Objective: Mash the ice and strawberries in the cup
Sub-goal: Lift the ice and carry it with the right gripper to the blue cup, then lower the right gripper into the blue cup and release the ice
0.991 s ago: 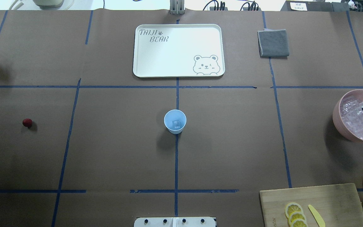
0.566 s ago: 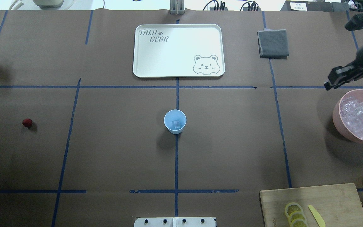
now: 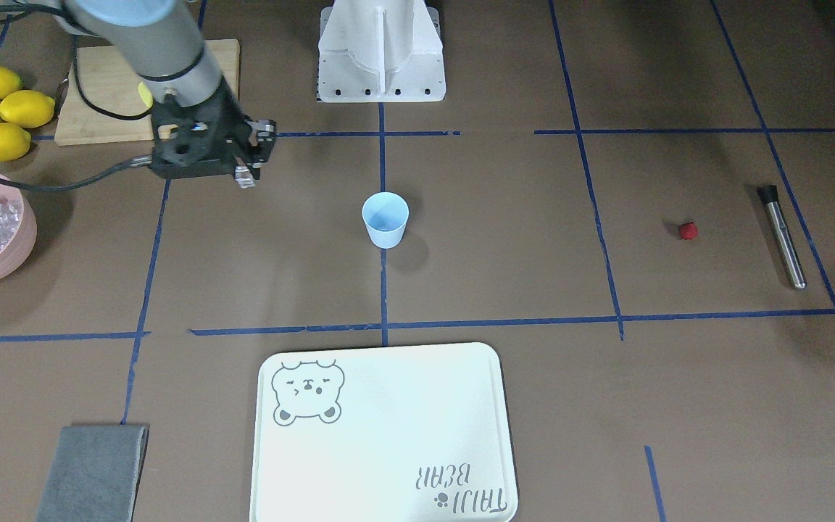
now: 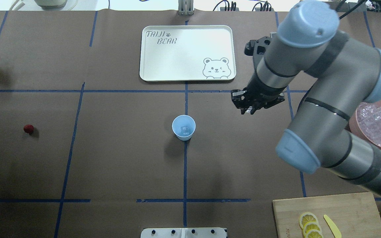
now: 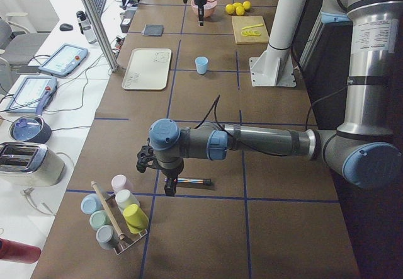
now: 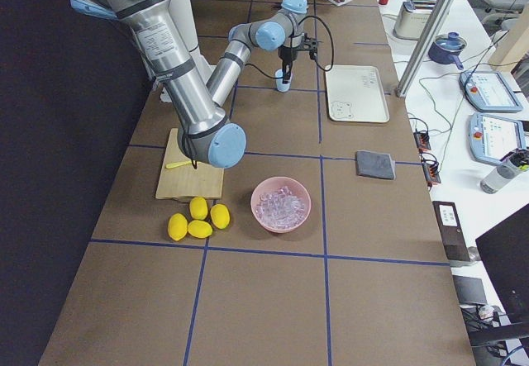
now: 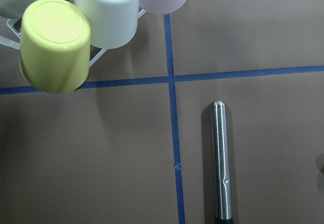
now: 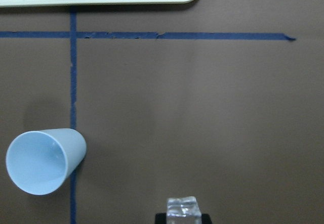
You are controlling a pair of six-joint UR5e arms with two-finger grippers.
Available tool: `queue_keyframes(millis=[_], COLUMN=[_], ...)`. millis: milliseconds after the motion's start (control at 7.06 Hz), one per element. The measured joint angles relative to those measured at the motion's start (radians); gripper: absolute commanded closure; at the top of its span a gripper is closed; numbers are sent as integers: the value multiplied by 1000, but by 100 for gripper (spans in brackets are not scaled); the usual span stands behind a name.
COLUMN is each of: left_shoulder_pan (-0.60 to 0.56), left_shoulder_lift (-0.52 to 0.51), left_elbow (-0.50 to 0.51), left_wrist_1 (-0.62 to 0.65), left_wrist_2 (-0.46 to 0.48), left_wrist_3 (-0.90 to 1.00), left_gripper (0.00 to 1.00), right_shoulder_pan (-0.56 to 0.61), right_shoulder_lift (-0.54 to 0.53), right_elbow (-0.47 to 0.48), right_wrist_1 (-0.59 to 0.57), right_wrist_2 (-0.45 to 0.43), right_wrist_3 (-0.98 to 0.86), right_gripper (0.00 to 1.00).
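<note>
My right pincer (image 4: 248,111) clamps an ice cube (image 8: 183,207) near the cup (image 4: 184,127), which holds one cube (image 4: 185,130); the strawberry (image 4: 28,129), far from the cup, and the mashing remain.

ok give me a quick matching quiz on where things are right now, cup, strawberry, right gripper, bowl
Things:
1. cup
2. strawberry
3. right gripper
4. bowl

States:
a. full of ice
b. shut on one ice cube, above the table
c. lying alone far to the robot's left
d. upright on the centre tape line

Pairs: 1-d, 2-c, 3-b, 4-a
</note>
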Motion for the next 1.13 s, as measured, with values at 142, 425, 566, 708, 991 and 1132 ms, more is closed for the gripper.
queue_keyframes(millis=[142,425,566,708,991,1132], left_shoulder_pan=[0,0,0,0,0,0], left_shoulder_lift=[1,1,2,2,2,1], left_elbow=[0,0,0,-1,-1,-1], left_wrist_1=[-1,-2,-2,-2,-2,-2], left_wrist_2=[0,0,1,1,1,1], left_wrist_3=[-5,-8,-8,-8,-8,-8], left_gripper=[0,0,0,0,0,0], right_shoulder_pan=[-55,-109,-117,-123,-141,-153], right_shoulder_lift=[79,180,218,243,259,260], right_elbow=[-75,-222,-295,-337,-367,-373], right_wrist_1=[3,72,123,146,157,158], right_wrist_2=[-47,-101,-114,-119,-131,-142], right_wrist_3=[63,138,168,183,194,194], right_gripper=[100,100,100,100,98,97])
